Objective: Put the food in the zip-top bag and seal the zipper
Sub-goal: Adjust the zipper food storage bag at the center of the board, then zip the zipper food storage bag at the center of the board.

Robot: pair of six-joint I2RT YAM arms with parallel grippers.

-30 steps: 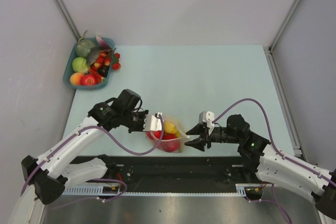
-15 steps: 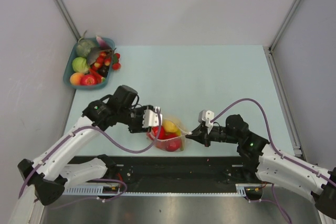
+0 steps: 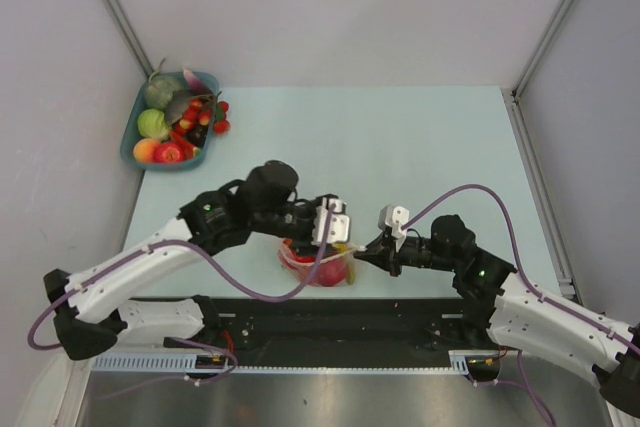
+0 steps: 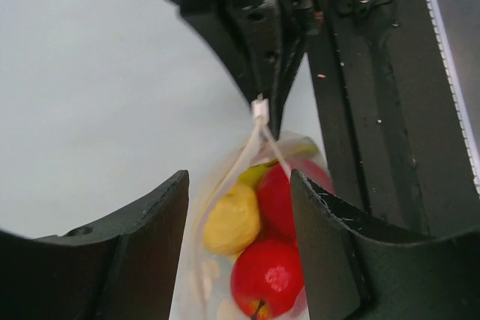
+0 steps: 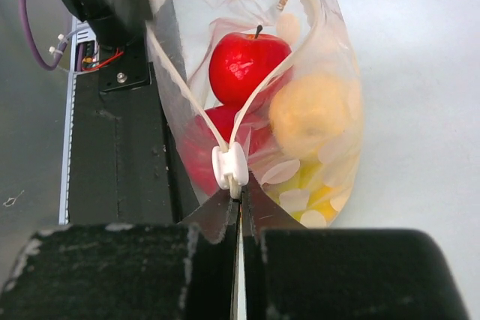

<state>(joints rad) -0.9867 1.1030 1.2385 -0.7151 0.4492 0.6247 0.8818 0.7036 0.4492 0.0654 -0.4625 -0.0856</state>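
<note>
at the right claw (image 5: 240, 198) tip, zipper (image 5: 230, 164) seems pinched.

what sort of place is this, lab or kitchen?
Probably a lab test cell: bare white walls, metal frame posts at the corners, glossy toy food in a blue basket on a plain table.

The bag (image 3: 291, 258), with fruit (image 3: 328, 272) in it, lies at the table's (image 3: 400, 147) near edge; the basket (image 3: 128, 149), apparently full, sits in the far left corner.
</note>
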